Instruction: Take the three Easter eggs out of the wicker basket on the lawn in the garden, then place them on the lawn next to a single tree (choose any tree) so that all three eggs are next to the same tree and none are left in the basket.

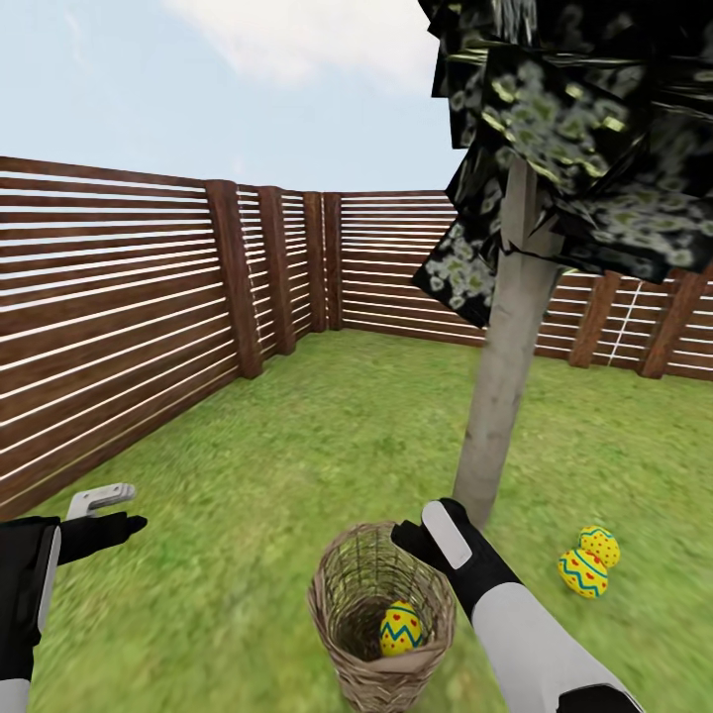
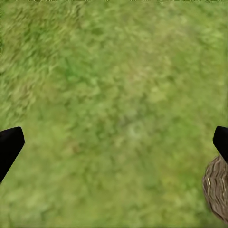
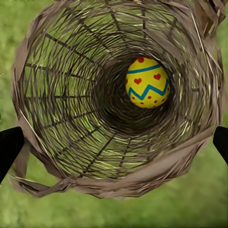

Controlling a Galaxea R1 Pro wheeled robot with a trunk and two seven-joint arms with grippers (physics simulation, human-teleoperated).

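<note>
The wicker basket [image 1: 381,624] is standing on the lawn [image 1: 297,465], close to the grey trunk of the tree [image 1: 505,396]. One Easter egg [image 1: 400,630] is lying inside the basket, against its wall; the right wrist view is showing it deep inside, yellow with a blue zigzag and red hearts [image 3: 147,82]. Two other eggs [image 1: 590,561] are lying on the grass just beside the trunk, touching each other. The right gripper [image 1: 428,530] is hovering over the rim of the basket, with its fingers spread wide and holding nothing. The left gripper [image 1: 117,507] is hanging over bare grass, well apart from the basket, also opened and empty. A wooden fence [image 1: 129,297] is enclosing the garden.
</note>
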